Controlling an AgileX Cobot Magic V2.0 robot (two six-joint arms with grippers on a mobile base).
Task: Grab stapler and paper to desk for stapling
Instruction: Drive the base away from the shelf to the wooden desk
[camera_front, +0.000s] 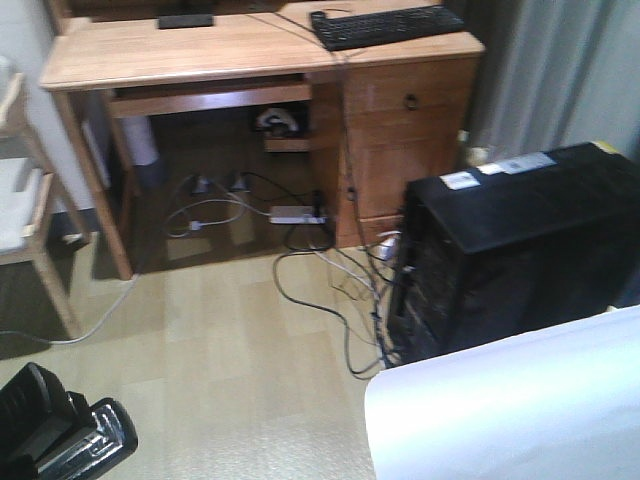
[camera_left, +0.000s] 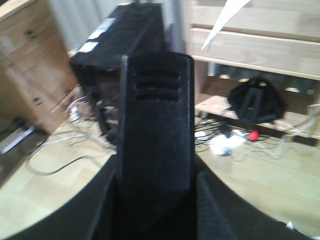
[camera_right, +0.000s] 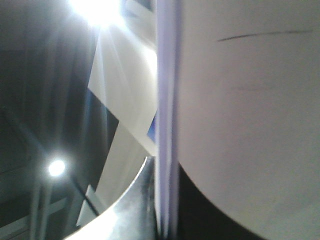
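Note:
The black stapler (camera_left: 155, 110) stands upright in the left wrist view, filling the middle, with my left gripper (camera_left: 156, 200) shut on its lower part. In the front view this pair shows as a dark shape (camera_front: 60, 435) at the bottom left. The white paper (camera_right: 240, 100) is clamped by its edge in my right gripper (camera_right: 167, 220), which points up at ceiling lights. The paper (camera_front: 510, 400) also covers the bottom right corner of the front view. The light-wood desk (camera_front: 240, 50) stands ahead at the top, across a stretch of floor.
A black keyboard (camera_front: 385, 25) and a flat black object (camera_front: 185, 20) lie on the desk. A black computer tower (camera_front: 520, 250) stands on the floor at right, with cables (camera_front: 330, 270) trailing beside it. A light-wood chair (camera_front: 25, 200) stands at left.

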